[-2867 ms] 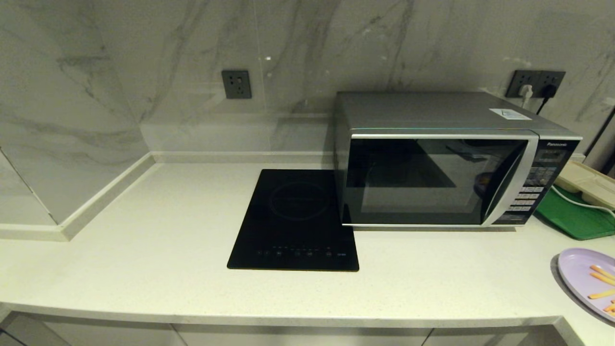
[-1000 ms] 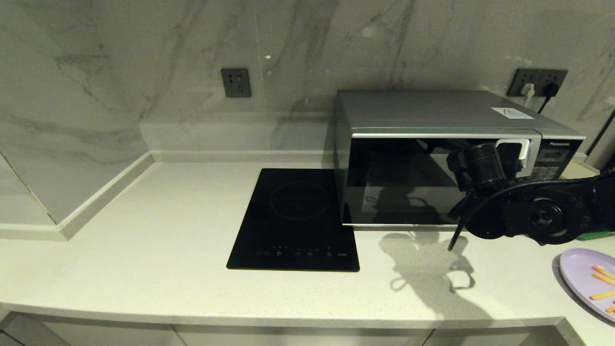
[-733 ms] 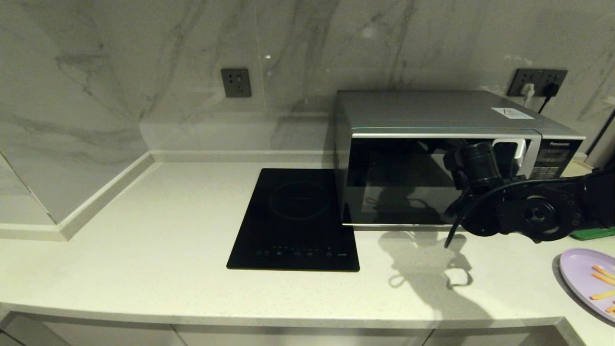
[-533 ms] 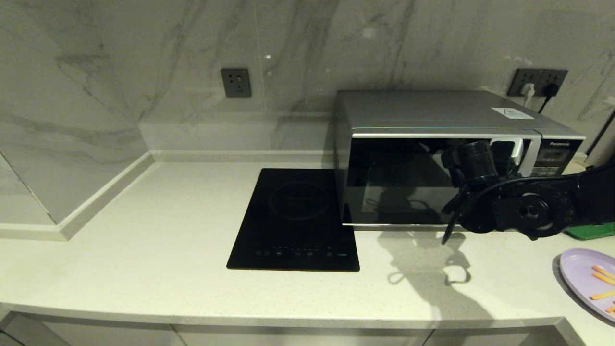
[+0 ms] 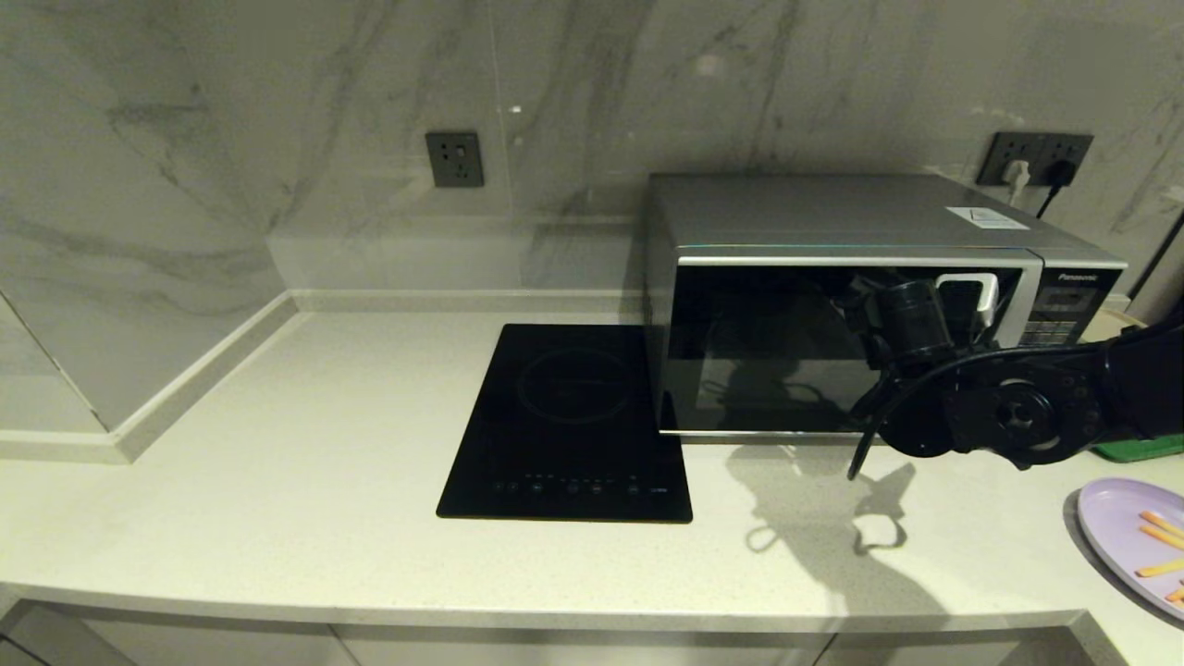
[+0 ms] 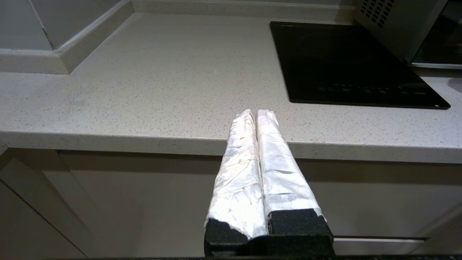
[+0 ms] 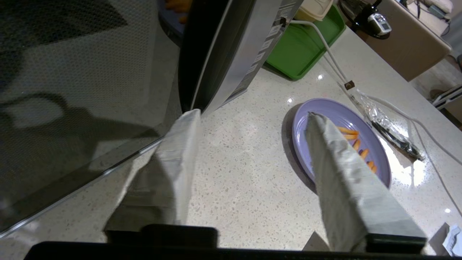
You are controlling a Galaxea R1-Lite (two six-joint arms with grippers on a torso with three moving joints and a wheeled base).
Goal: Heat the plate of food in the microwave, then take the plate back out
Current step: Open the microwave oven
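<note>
A: The biggest thing on the counter (image 5: 324,518) is the microwave (image 5: 832,217), standing at the back right with its dark glass door shut. The curved silver handle strip (image 7: 231,68) runs from top to bottom along the door's right side, next to the button panel.

B: And to the microwave's left lies the flat black induction hob (image 5: 569,425), then the green tray (image 7: 306,47) on its far side. Where is the food?

A: The plate of food (image 7: 343,141) sits on the counter at the near right edge, well apart from the microwave door, with a few orange sticks on it.

B: Which arm is nearer the door?

A: The right one. The right gripper (image 7: 252,119) hovers just in front of the door's lower right part, its two wrapped fingers spread wide. One fingertip (image 7: 189,117) lies close by the bottom end of the handle strip; the other points out over the plate.

B: So the strip's long axis is vertical, and it lies just beyond that one finger, toward the microwave?

A: It seems so. The gripper would likely need to shift until the strip's edge stands between the fingers.

B: The left arm?

A: The left gripper (image 6: 255,112) is parked low at the counter's front edge, fingers pressed together, holding nothing.
</note>
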